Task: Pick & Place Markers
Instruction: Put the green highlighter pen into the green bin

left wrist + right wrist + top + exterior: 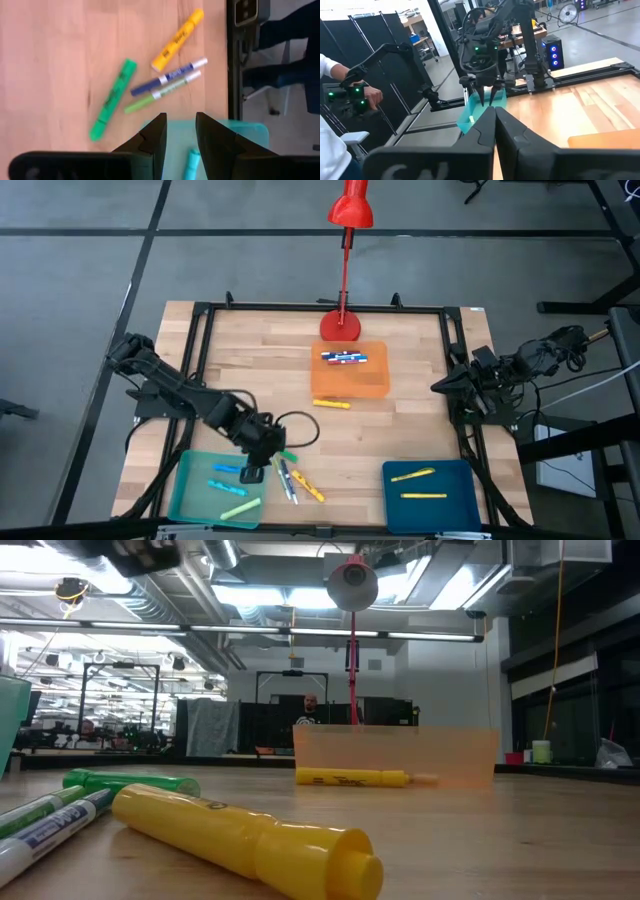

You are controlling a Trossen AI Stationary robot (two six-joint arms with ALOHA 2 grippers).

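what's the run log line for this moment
left gripper: jaws open, empty, over teal plastic tray | right gripper: shut, parked at table's right edge

Two matte black jointed arms, left arm (175,392) with a looped black cable at its wrist, right arm (510,372) trailing cables, tapered black fingers (152,137), green indicator lights on housing.

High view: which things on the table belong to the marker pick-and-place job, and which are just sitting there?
Part of the job:
- loose markers beside the teal tray
- yellow marker by the orange tray
- blue tray holding yellow markers
- left gripper, fingers apart, over the teal tray's edge

Just there:
- red lamp
- right gripper, shut, parked at the table's edge
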